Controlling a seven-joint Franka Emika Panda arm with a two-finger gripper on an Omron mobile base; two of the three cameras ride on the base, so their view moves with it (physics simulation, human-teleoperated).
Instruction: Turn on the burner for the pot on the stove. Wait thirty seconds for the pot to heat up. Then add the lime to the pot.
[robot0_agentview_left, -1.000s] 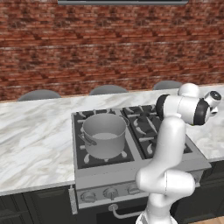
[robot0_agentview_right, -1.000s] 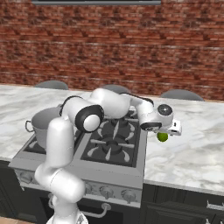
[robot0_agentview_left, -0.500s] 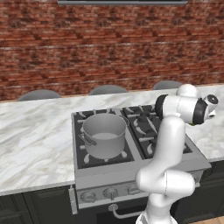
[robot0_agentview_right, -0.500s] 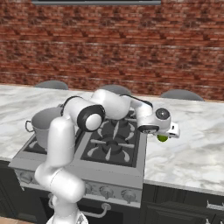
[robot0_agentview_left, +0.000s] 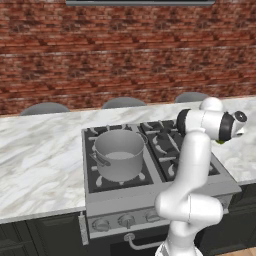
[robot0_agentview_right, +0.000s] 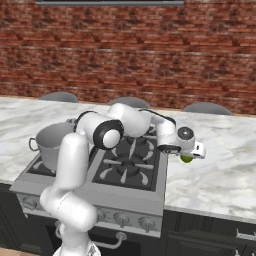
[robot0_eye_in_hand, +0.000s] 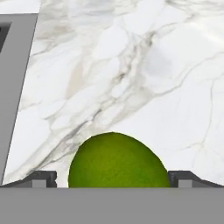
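Lime (robot0_eye_in_hand: 118, 159) on the marble counter (robot0_eye_in_hand: 131, 78) between fingers of wide-open hand (robot0_eye_in_hand: 113, 178).

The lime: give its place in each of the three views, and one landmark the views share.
Left base view: lime is a green sliver at right, under the arm's wrist.
Right base view: right of centre, on the marble counter just off the stove, under the open gripper.
Hand view: bottom centre, large, between the fingertips.
Shared landmark: the stove's right edge beside the marble.
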